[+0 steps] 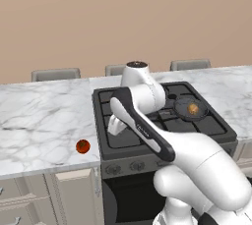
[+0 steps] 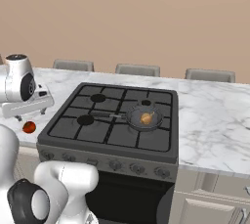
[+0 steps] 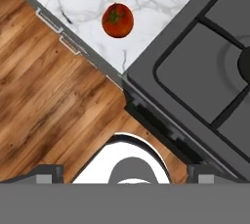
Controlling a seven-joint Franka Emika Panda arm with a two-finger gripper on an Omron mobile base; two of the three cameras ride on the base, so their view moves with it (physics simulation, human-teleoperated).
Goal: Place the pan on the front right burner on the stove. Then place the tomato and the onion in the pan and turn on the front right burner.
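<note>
The dark pan sits on the front right burner of the black stove, its handle pointing left. The tan onion lies inside the pan, where the onion shows again. The red tomato rests on the marble counter just left of the stove's front left corner. My gripper hovers above the counter near the tomato. In the hand view the tomato lies ahead on the marble. The gripper is open, fingertips wide apart with nothing between them.
The stove's front panel carries a row of knobs above the dark oven door. Marble counter runs on both sides of the stove. Chair backs stand behind the counter. Wooden floor shows below the counter edge.
</note>
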